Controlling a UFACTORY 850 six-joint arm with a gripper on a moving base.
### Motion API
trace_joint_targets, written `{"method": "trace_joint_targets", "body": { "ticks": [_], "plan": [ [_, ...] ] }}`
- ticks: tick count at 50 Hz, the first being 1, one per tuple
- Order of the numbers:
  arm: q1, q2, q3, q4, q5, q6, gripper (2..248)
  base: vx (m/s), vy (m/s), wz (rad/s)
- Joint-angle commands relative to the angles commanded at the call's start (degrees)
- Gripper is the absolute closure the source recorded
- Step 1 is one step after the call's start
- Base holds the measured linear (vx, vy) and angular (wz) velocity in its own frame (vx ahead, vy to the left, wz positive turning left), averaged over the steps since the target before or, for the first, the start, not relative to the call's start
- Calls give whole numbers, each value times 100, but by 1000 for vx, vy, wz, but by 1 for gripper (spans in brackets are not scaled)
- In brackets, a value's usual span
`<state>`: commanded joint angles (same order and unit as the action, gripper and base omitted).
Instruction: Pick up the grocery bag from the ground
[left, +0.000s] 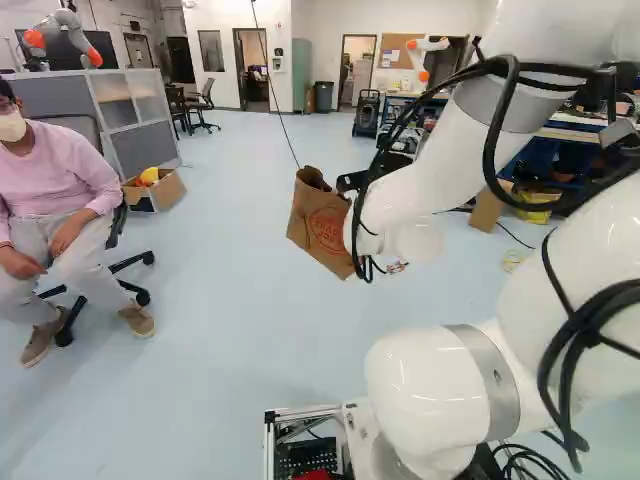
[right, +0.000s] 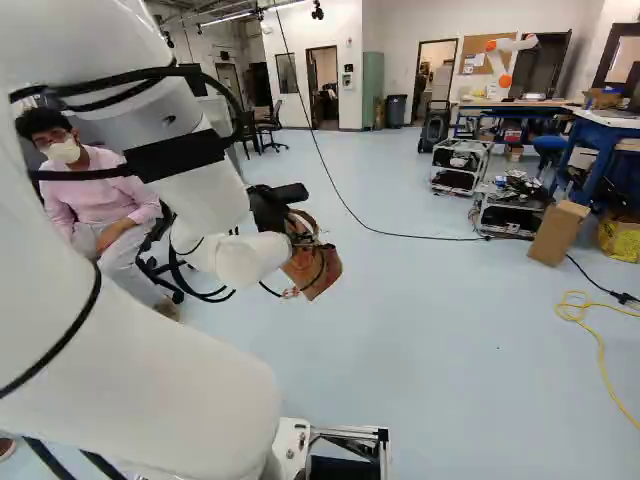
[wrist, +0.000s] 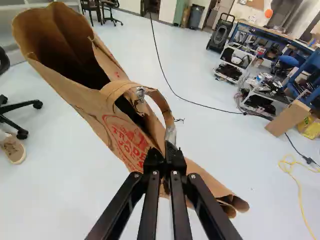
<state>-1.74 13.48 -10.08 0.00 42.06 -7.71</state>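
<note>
In the right base view my gripper (right: 304, 239) reaches out to the brown paper grocery bag (right: 325, 268), which appears to hang tilted above the floor. The left base view shows the bag (left: 318, 226) with its red print, just beyond the arm's wrist. Seen from the wrist, the gripper (wrist: 165, 154) is shut on the bag's paper handle (wrist: 165, 111), a looped strip with silvery tape where it meets the fingertips. The bag (wrist: 107, 107) slants behind the fingers, its mouth gaping to one side. Its lower folds are partly hidden by the fingers.
A seated person (left: 65, 215) is at the left of the left base view, near a carton (left: 155, 190). Metal frames (right: 458, 168) with equipment, a cardboard box (right: 558, 232), a black cable (right: 390, 234) and a yellow cord (right: 600, 355) lie farther right.
</note>
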Motion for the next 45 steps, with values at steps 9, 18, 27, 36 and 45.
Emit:
{"method": "trace_joint_targets", "body": {
  "ticks": [9,18,27,36,45],
  "plan": [
    [57,83,167,0,261,254,225,0,0,0],
    [103,149,301,0,470,457,225,0,0,0],
    [138,200,403,0,631,613,225,0,0,0],
    [161,232,469,0,733,712,225,0,0,0],
    [172,249,503,0,787,764,225,0,0,0]
  ]
}}
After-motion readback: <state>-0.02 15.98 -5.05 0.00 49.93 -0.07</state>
